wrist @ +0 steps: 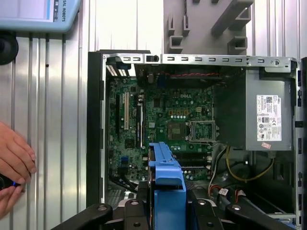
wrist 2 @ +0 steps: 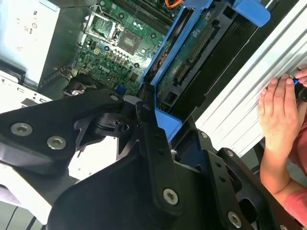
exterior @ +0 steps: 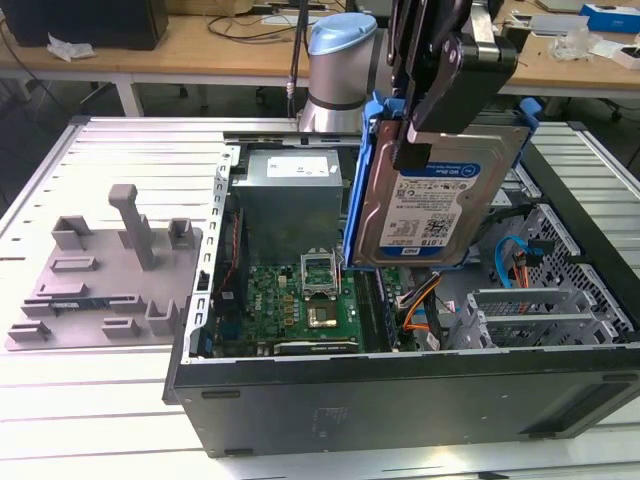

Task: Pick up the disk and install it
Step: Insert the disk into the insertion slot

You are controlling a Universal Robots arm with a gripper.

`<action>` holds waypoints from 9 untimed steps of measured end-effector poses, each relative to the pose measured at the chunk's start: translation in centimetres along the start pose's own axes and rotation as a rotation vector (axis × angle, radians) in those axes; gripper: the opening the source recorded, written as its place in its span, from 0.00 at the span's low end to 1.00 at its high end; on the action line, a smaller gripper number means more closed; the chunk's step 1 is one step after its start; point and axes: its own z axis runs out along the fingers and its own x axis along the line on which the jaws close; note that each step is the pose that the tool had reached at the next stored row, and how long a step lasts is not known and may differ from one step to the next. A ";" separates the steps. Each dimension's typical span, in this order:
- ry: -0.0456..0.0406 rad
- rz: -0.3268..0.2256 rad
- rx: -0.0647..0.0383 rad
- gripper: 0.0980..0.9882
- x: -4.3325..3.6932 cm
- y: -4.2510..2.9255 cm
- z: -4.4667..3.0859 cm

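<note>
The arm reaches down from above the open case [exterior: 400,400], and its gripper [exterior: 420,140] points downward, its black fingers clamped on the upper edge of the disk [exterior: 440,205]. The disk hangs on edge, slightly tilted, with its label turned toward the exterior view. Its blue frame runs along both long sides. It sits over the middle of the case, and I cannot tell whether its lower edge touches anything inside. The case lies on its side on a slatted table [exterior: 100,400]. It holds a green board [exterior: 300,295], a grey power supply [exterior: 290,195] at the far end, and orange cables [exterior: 425,295] below the disk. A grey fixture [exterior: 100,270] lies on the table toward the exterior view's left, just beside the case. In the first wrist view a person's hand [wrist: 14,163] rests over the table outside the case wall.
</note>
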 end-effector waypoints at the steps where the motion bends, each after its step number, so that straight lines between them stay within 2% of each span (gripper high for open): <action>1: -0.0007 0.000 0.002 0.30 0.11 0.01 -0.01; 6: -0.0140 -0.001 0.003 0.30 0.54 0.00 0.07; 9: -0.0146 -0.001 0.003 0.30 0.60 -0.06 0.09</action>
